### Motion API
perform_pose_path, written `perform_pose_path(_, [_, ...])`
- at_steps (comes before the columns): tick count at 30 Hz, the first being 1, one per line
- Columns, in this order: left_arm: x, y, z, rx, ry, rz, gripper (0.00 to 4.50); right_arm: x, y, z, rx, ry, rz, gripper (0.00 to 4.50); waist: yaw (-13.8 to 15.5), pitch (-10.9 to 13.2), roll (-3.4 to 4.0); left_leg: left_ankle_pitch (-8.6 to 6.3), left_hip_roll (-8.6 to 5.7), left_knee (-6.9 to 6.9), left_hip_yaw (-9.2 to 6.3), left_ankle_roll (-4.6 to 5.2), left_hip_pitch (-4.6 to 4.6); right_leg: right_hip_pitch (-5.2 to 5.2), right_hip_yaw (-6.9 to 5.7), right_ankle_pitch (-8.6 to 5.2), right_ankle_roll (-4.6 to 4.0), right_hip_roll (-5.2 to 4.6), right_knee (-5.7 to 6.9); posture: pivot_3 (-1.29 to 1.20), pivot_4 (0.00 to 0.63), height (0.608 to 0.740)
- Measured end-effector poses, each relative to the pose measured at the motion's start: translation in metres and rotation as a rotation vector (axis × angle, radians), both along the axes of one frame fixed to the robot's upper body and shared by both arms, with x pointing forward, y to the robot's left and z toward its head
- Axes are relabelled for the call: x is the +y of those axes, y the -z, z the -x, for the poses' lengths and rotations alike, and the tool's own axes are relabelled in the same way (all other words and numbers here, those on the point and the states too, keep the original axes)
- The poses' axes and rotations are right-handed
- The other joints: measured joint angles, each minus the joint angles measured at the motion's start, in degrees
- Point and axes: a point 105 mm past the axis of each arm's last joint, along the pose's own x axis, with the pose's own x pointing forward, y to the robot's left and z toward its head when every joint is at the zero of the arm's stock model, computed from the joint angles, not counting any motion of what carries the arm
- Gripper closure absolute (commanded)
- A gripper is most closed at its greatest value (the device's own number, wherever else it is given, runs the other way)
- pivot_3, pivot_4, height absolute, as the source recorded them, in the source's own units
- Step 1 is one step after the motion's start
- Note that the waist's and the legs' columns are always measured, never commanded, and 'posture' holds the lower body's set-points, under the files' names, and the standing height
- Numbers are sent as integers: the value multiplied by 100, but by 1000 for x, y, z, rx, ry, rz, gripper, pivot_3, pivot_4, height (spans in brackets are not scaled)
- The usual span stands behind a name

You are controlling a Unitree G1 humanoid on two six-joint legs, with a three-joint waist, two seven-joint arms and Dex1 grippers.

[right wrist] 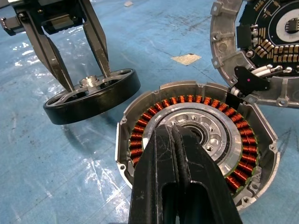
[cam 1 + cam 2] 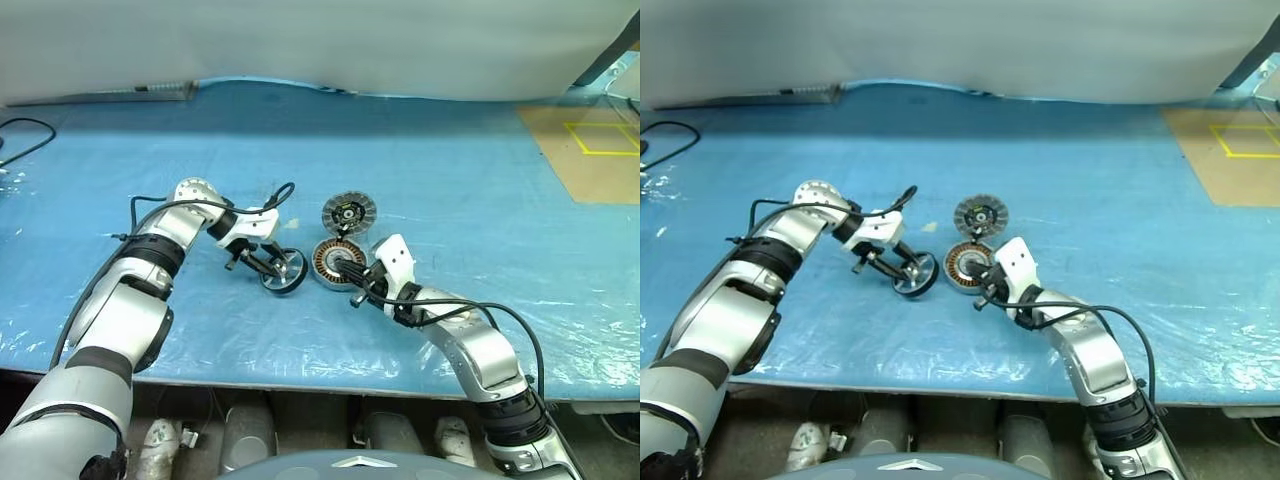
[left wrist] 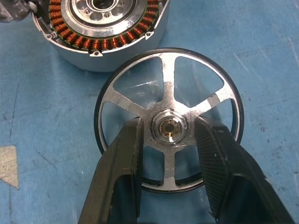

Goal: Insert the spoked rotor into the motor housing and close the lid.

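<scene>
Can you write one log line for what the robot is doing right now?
left gripper: closing around spoked rotor hub | right gripper: shut, on motor housing centre | lid: off, behind housing

Looks like a robotics lab or workshop: a counter (image 2: 450,180) under blue plastic sheeting, loose cables (image 2: 25,135), yellow tape marks (image 2: 600,138) on cardboard.

housing centre: blocked by right gripper (image 1: 180,135) | spoked rotor (image 2: 284,272) just left | lid (image 2: 349,212) behind

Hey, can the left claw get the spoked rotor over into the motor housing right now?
Probably not yet: the right claw rests shut in the motor housing centre, blocking the seat for the spoked rotor at the left claw.
</scene>
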Motion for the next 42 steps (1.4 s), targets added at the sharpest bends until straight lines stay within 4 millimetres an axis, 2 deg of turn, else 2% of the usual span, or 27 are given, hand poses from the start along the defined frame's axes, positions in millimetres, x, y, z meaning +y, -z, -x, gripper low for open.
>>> perform_pose_path(2, [7, -3, 0, -5, -19, -8, 3175, -2, -4, 1, -9, -8, -12, 4500, -1, 0, 0, 0, 0, 0, 0, 0, -2, -1, -1, 0, 0, 0, -1, 0, 150, 740])
perform_pose_path(7, [25, -25, 1, -41, -67, 10, 3175, -12, -14, -1, -51, 4, -35, 4500, 0, 1, -1, 0, 1, -1, 0, 0, -2, -3, -1, -1, -1, 0, -1, 0, 150, 740])
perform_pose_path(11, [25, -35, 3, -36, -87, 43, 3175, -23, -19, -2, -109, 16, -43, 4500, 17, 1, -1, 0, 1, -2, 0, 0, -4, -3, -3, -1, -2, -1, -2, 0, 150, 740])
perform_pose_path(14, [13, -36, 3, -22, -86, 63, 3175, -28, -11, 3, -125, 3, -59, 4500, 55, 1, -1, 0, 0, 0, 1, 0, -8, -3, -3, -2, -2, -2, -5, 0, 150, 740])
perform_pose_path(19, [-18, -35, -3, 1, -118, 103, 3175, -37, 4, 13, -105, -27, -104, 4500, 66, 2, -3, 0, 1, 4, 1, 2, -11, -3, -3, -2, -2, -2, -4, 0, 150, 740])
perform_pose_path(23, [-46, -51, -7, -15, -84, 119, 3175, -52, 13, 17, -111, 3, -107, 4500, 69, 2, -4, 0, 0, 5, 1, 3, -13, -3, -4, -2, -3, -2, -5, 0, 150, 740])
perform_pose_path(27, [-68, -59, -4, -25, -8, 116, 3175, -56, 23, 23, -93, 14, -103, 4500, 51, 3, -5, 0, -1, 2, 1, 4, -17, -3, -3, -1, -2, -1, -8, 0, 150, 740])
perform_pose_path(32, [-79, -57, -1, -23, 49, 86, 3175, -58, 24, 23, -103, 19, -89, 4500, 54, 3, -5, 0, -1, 4, 1, 5, -15, -3, -3, -1, -2, -2, -7, 0, 150, 740])
perform_pose_path(42, [-91, -39, -4, -37, 75, 50, 3175, -56, 31, 27, -97, 35, -79, 4500, 77, 4, -7, 1, -1, 3, 0, 7, -16, -3, -7, -2, -2, -2, -11, 0, 150, 740])
